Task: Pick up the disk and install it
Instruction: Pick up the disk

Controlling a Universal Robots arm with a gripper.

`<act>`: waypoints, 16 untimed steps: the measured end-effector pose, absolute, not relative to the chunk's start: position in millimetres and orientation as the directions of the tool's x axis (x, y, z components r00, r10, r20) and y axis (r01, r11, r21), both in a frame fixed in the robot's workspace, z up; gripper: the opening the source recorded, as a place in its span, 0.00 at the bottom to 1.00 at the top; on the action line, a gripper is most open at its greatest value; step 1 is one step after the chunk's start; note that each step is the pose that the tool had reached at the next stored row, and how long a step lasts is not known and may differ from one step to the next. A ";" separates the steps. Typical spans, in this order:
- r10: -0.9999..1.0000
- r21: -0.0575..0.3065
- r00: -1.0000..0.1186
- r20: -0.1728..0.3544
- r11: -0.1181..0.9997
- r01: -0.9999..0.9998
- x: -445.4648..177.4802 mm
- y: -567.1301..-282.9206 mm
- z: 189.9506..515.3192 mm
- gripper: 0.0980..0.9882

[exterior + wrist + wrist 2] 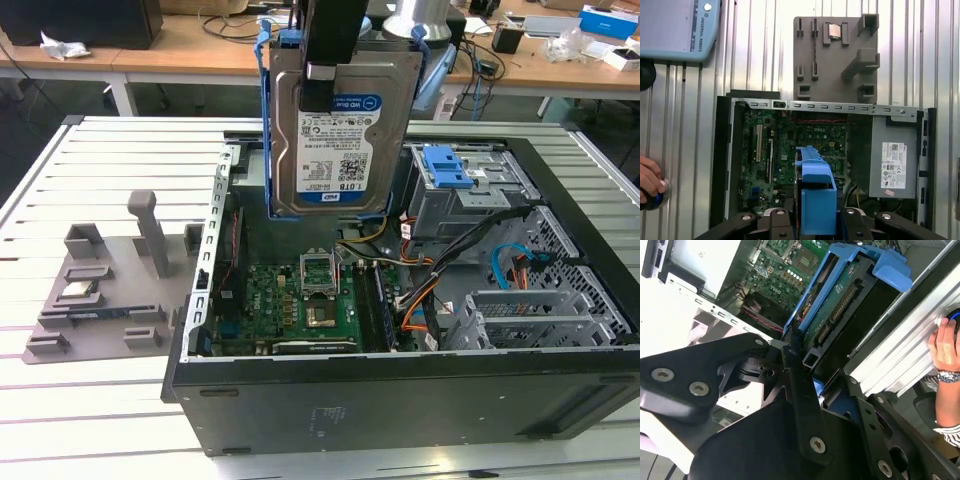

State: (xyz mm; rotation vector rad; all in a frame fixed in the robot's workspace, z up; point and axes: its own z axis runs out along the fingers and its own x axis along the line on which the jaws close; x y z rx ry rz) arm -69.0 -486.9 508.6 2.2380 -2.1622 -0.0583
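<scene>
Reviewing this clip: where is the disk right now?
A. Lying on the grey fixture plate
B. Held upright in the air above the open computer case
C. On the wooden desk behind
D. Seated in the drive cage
B: in the exterior view the disk hangs upright, label facing the camera, clamped by the tool over the open case.

Ribbed metal table (120, 150) — cluttered wooden desks (190, 45) behind

Bright, even overhead light. The ribbed silver metal table (110, 170) glares pale (near white in the second wrist view), the blue-bracketed silver metal disk (345, 130) shows a dull sheen, and the open black computer case (400, 400) sits shadowed inside.
</scene>
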 end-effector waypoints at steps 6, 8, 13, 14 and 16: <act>-0.999 0.047 0.034 -0.006 -0.035 -0.998 -69.0 -505.1 508.2 0.30; -0.999 0.047 0.034 -0.006 -0.035 -0.998 -69.0 -510.4 508.1 0.30; -0.999 0.047 0.034 -0.006 -0.035 -0.998 -69.0 -528.6 507.8 0.30; -0.999 0.047 0.034 -0.006 -0.035 -0.998 -69.0 -531.0 507.7 0.30; -0.999 0.047 0.034 -0.006 -0.035 -0.998 -69.0 -535.5 507.6 0.30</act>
